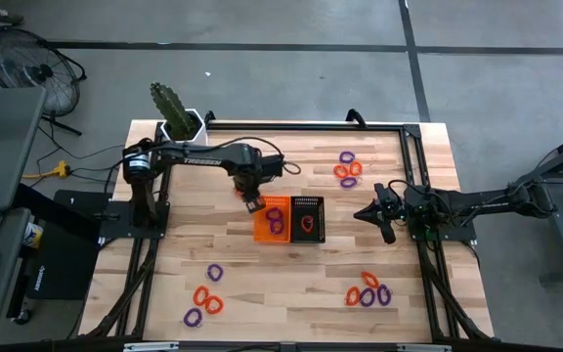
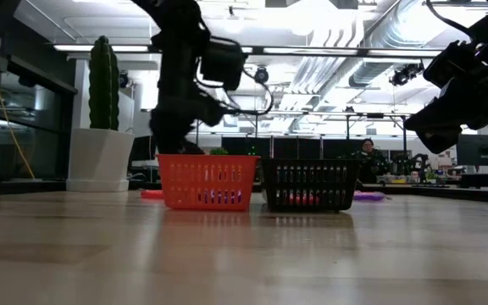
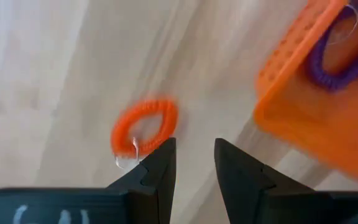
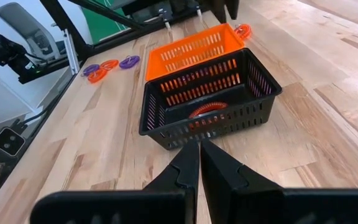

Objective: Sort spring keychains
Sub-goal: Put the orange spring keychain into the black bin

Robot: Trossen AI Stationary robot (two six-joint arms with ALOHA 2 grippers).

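Orange bin [image 1: 271, 219] and black bin [image 1: 307, 218] stand side by side mid-table. Two purple spring keychains lie in the orange bin, and an orange one [image 4: 207, 111] in the black bin. My left gripper [image 1: 253, 202] hovers open by the orange bin's far left corner. Just beside its fingertips an orange keychain [image 3: 145, 124] lies flat on the wood. My right gripper [image 1: 379, 220] hangs shut, right of the black bin, holding nothing. More keychains lie in clusters far right [image 1: 347, 168], near right [image 1: 369, 291] and near left [image 1: 205, 298].
A cactus in a white pot [image 1: 176, 115] stands at the far left of the table. The black frame rails [image 1: 413, 166] run along the table's sides. Bare wood lies between the bins and the near clusters. A person [image 2: 367, 152] sits far off in the room.
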